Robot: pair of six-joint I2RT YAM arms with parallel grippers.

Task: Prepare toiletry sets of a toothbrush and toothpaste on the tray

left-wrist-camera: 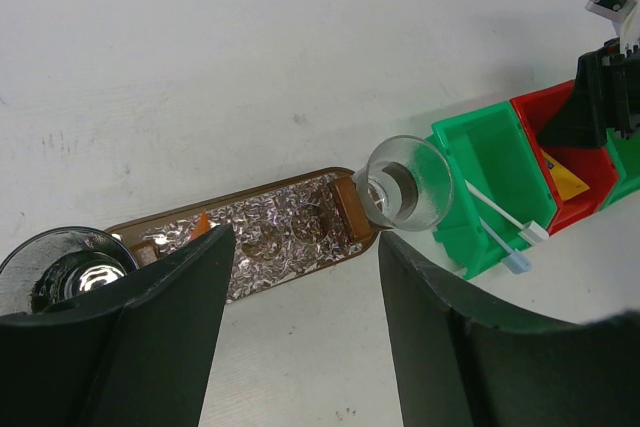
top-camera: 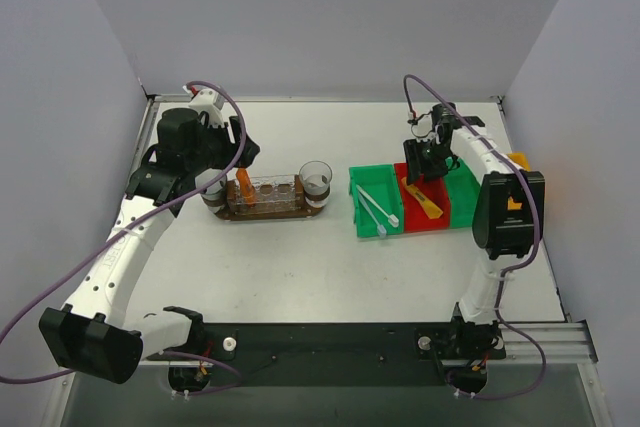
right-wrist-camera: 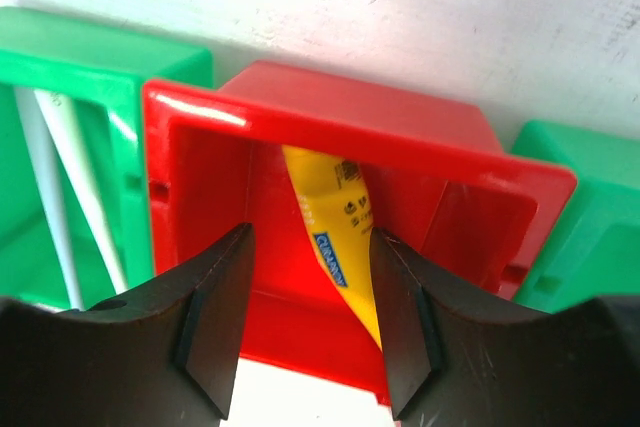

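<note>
From above, the long dark brown wooden oval tray (top-camera: pixel 268 214) lies just beside the left pincer (top-camera: pixel 222 185) and stretches away to its right. Clear round plastic cups (top-camera: pixel 316 178) stand along the tray, and a small orange tube (top-camera: pixel 243 185) rises beside the cup nearest that pincer. The right pincer (top-camera: pixel 430 169) hangs over the red plastic bin (top-camera: pixel 412 217), where a flat orange-yellow toothpaste tube (top-camera: pixel 425 202) lies. Two slim white toothbrushes (top-camera: pixel 375 209) lie in the green plastic bin (top-camera: pixel 365 179) to its left.

The left wrist view shows the left pincer (left-wrist-camera: pixel 305 247) wide apart and empty. The tray (left-wrist-camera: pixel 352 215) runs across the gap just past the fingertips, with one cup (left-wrist-camera: pixel 60 267) by the left finger and another (left-wrist-camera: pixel 405 184) at the tray's far end.

The right wrist view shows the right pincer (right-wrist-camera: pixel 310 237) also wide, gripping nothing. The toothpaste tube (right-wrist-camera: pixel 330 217) slants below and between its fingers, inside the red bin (right-wrist-camera: pixel 360 112). Only here does the tube's blue label strip show — and whether the right finger touches the tube cannot be told. The toothbrush handles (right-wrist-camera: pixel 60 207) sit off to the left in the green bin (right-wrist-camera: pixel 90 47).
</note>
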